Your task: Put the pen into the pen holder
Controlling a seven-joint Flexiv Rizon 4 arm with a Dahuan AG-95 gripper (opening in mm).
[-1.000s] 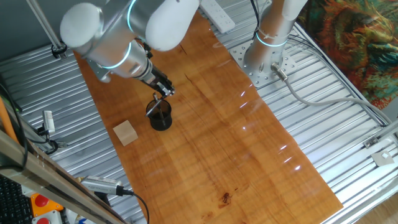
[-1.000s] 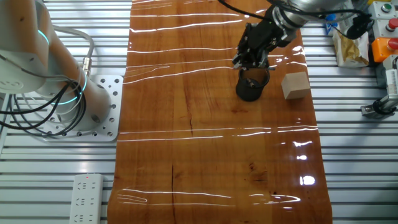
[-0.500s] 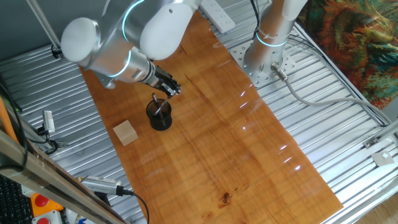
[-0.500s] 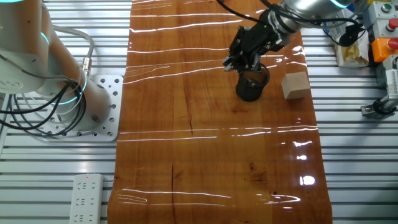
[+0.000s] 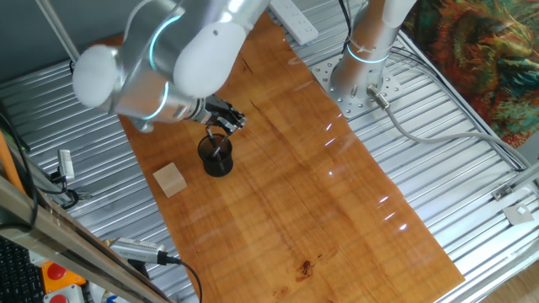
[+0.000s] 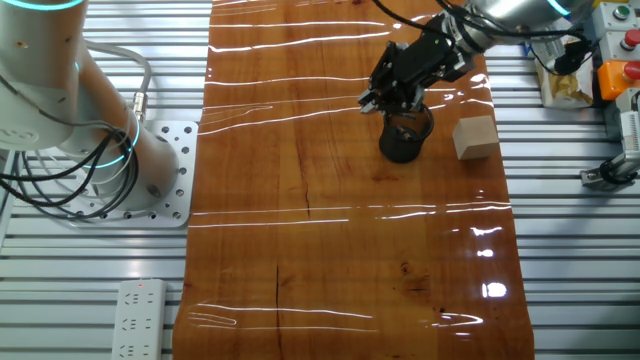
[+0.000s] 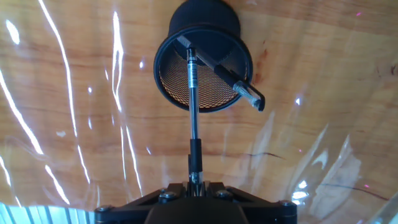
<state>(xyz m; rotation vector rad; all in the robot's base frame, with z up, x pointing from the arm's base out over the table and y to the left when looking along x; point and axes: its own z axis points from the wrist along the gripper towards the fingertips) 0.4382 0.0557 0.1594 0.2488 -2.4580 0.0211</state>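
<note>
1. The pen holder (image 5: 216, 156) stands upright on the wooden tabletop (image 5: 312, 194), a small black round cup with a mesh wall; from the hand view you look straight down into its open mouth (image 7: 203, 68)
2. Inside the cup, in the hand view, two long things show: a dark pen (image 7: 219, 68) leaning across the mouth with its clear-tipped end poking over the rim on the right; and a thin silvery rod (image 7: 193, 93) running from the far wall of the cup back toward the camera
3. That thin rod reaches right down to the black hardware at the bottom edge of the hand view; whether it is a second pen or part of the hand I cannot tell
4. The gripper (image 5: 226, 119) hangs just above and beside the cup's rim, tilted; in the other fixed view it sits up and to the left of the holder (image 6: 405, 138), close but seemingly not touching it
5. The claw is pinched nearly shut; the fingers are small and dark in the fixed views, and at the bottom edge in the hand view
6. A pale wooden block (image 5: 171, 179) rests on the tabletop near the cup, apart from it; the other fixed view shows it (image 6: 474, 137) just to the right of the holder
</note>
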